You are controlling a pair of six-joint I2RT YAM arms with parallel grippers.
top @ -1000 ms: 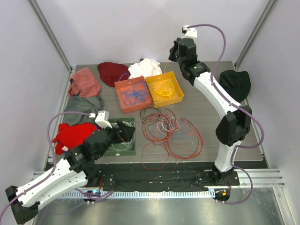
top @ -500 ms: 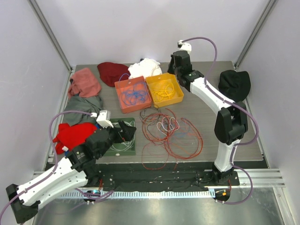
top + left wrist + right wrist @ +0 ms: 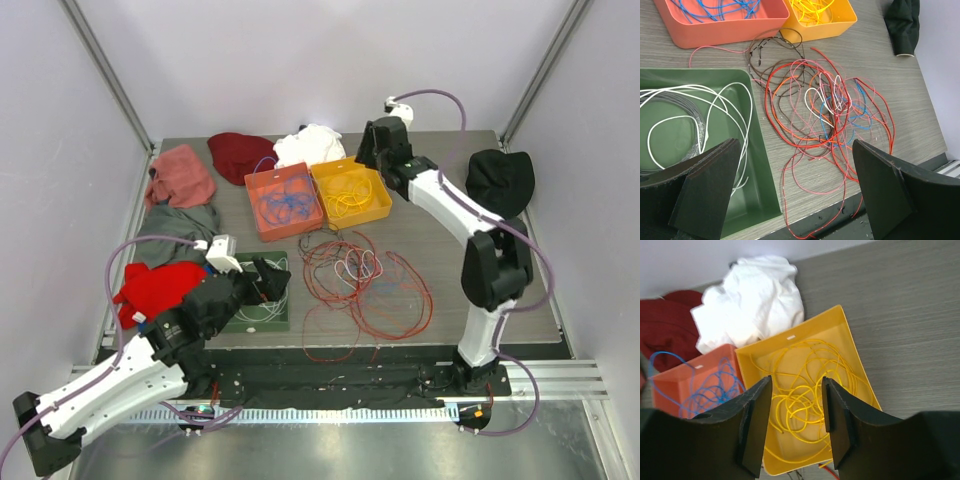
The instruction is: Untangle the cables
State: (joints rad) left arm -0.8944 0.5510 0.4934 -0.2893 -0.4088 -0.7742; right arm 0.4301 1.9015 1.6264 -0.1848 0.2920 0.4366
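Lying in a messy pile on the table (image 3: 900, 90), the tangled cables (image 3: 825, 115) are mostly red, with some white, blue and orange ones mixed in, just beside the green tray (image 3: 760, 170). The left gripper (image 3: 795, 145) hangs above the green tray, fingers spread wide, holding nothing. The right gripper (image 3: 796, 385) hangs over the yellow box (image 3: 860, 375), fingers a little apart and holding nothing. Yellow cables (image 3: 800, 400) lie in that box.

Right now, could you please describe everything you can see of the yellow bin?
The yellow bin is a shallow, open, square tray of smooth plastic-looking material with sloped walls. It sits upright on the far half of the table, its left side against the orange bin. Loose yellow cables coil inside. The open right gripper hangs above it, not touching.
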